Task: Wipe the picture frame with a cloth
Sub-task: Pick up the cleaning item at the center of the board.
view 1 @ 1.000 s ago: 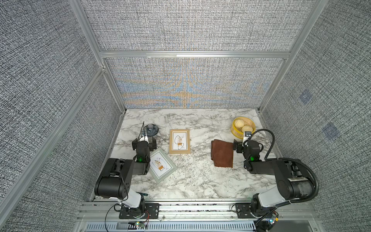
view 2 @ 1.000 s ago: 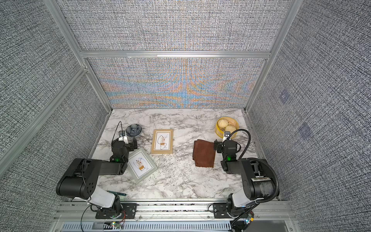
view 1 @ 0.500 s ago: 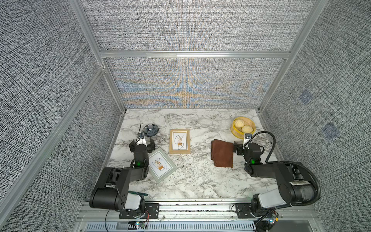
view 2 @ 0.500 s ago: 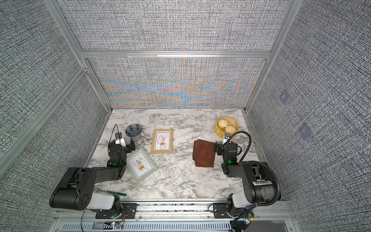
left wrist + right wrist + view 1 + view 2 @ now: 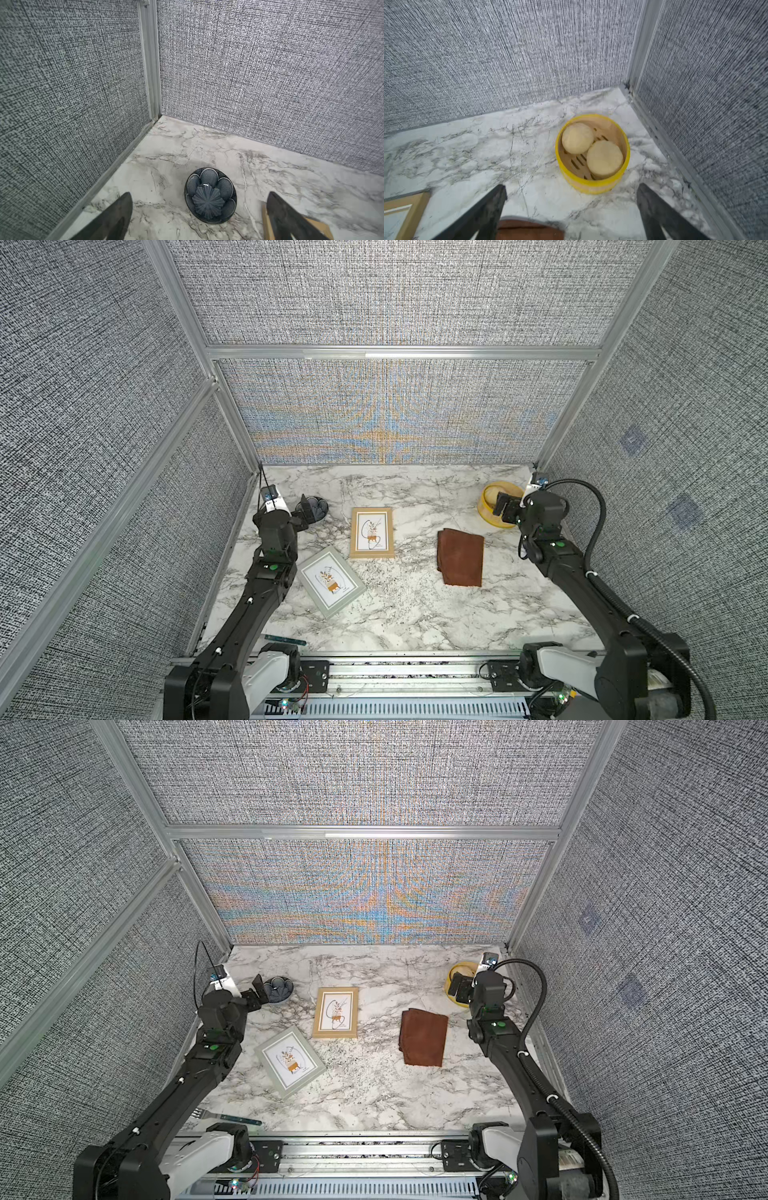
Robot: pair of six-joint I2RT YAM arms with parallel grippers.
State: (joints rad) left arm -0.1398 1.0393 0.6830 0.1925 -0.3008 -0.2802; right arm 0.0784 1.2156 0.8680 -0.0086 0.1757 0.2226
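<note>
On table (image 5: 415, 614), cloth (image 5: 460, 558) flat near wooden picture frame (image 5: 372, 533); left end effector (image 5: 198, 195), right end effector (image 5: 571, 187) spread, empty.

cloth (image 5: 460, 558) right of centre frame (image 5: 372, 532), second frame (image 5: 331, 582) left, steamer (image 5: 487, 512) behind cloth

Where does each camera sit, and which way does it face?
Top views: high above the front, looking down on table, wooden frame, grey frame, cloth; both arms show.
Left wrist: on the left arm, facing back-left corner, dark dish; left gripper, jaws open.
Right wrist: on the right arm, facing back-right corner, yellow steamer; right gripper, jaws open.
Shared: both wrists catch the wooden frame.
</note>
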